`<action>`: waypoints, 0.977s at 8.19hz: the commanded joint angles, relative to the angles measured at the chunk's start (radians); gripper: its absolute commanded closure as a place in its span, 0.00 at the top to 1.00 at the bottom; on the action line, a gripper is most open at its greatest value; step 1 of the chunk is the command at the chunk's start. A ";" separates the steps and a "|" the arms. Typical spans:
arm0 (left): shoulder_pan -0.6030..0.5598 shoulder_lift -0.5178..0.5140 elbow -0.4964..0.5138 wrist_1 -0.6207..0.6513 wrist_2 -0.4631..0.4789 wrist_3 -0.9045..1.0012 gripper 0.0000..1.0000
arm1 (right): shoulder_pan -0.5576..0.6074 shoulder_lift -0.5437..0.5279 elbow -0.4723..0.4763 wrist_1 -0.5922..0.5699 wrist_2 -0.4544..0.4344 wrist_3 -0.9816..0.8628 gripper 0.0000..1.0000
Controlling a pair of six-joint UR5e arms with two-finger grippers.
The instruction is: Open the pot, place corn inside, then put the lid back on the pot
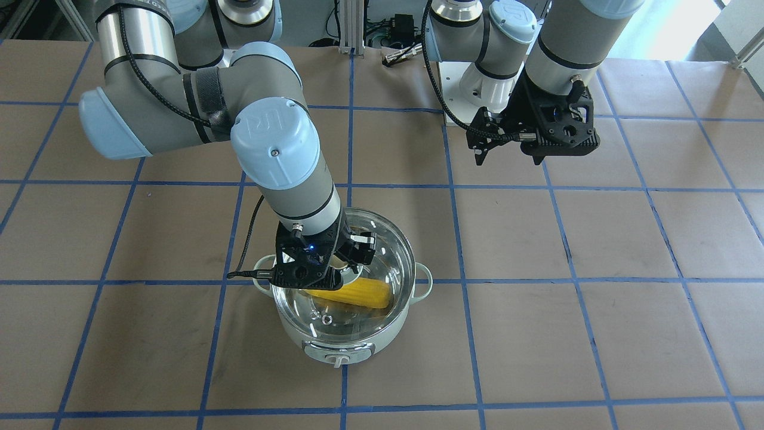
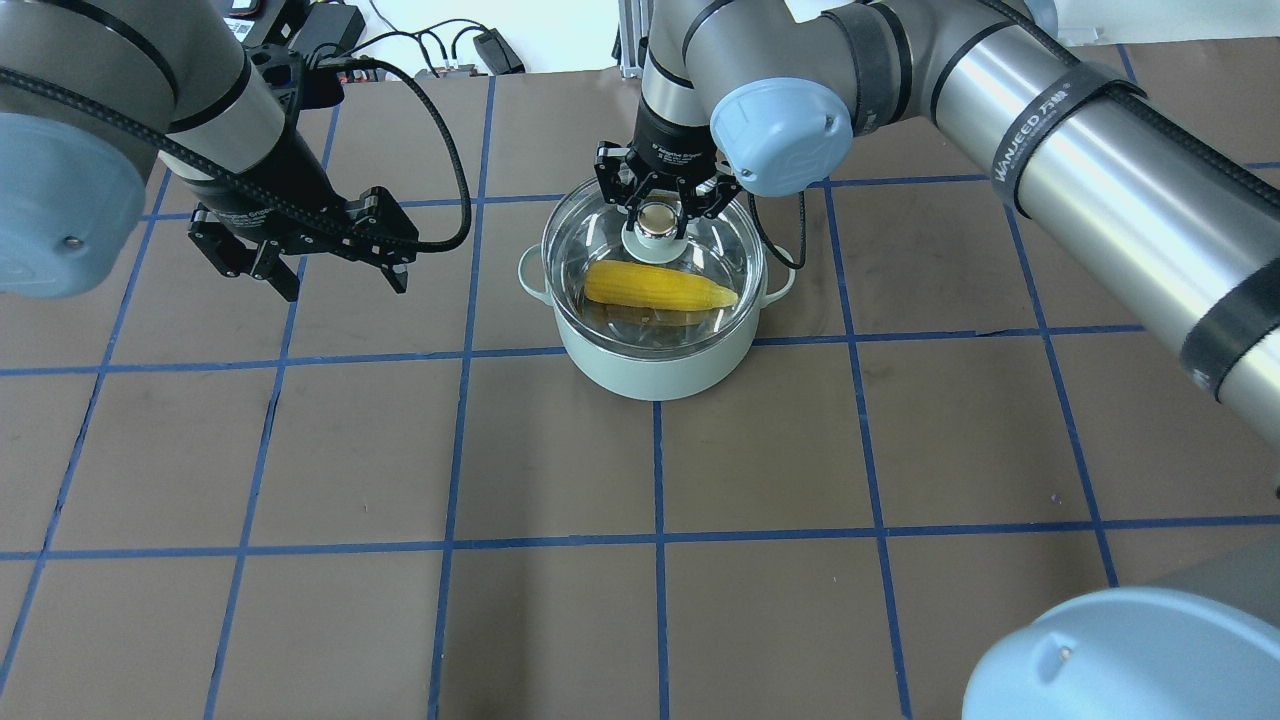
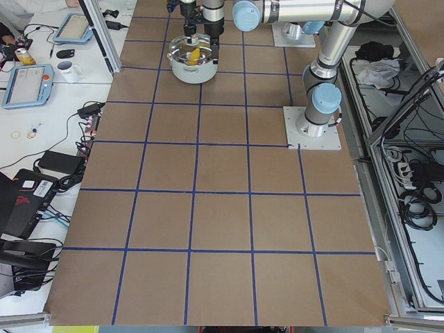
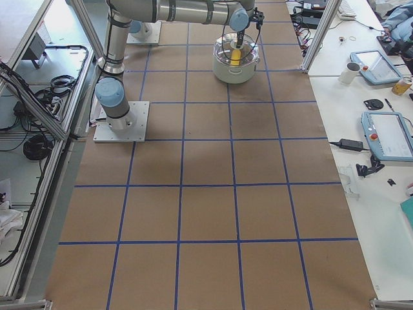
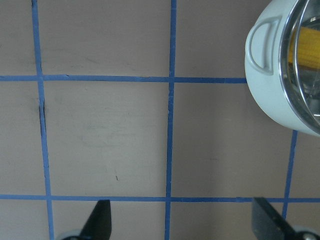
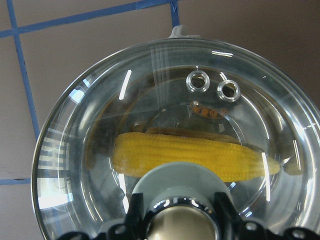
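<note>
The mint-green pot stands on the table near the middle. The yellow corn lies inside it, seen through the glass. The clear glass lid covers the pot's mouth. My right gripper is over the lid's centre, its fingers on either side of the beige knob and shut on it. In the right wrist view the lid fills the frame with the corn under it. My left gripper is open and empty, above the table to the left of the pot.
The table is brown paper with a blue tape grid. Cables and a power supply lie at the far edge. Tablets and a mug sit on side benches off the table.
</note>
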 commanded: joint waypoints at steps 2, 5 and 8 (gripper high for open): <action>0.001 -0.006 -0.001 0.013 0.001 -0.006 1.00 | 0.000 0.000 0.015 -0.002 -0.002 0.000 0.35; 0.001 -0.006 -0.001 0.012 -0.002 0.000 1.00 | 0.000 -0.002 0.018 -0.026 -0.001 -0.001 0.72; 0.001 -0.006 -0.001 0.013 -0.006 -0.008 1.00 | 0.000 -0.005 0.014 -0.057 0.008 0.009 0.87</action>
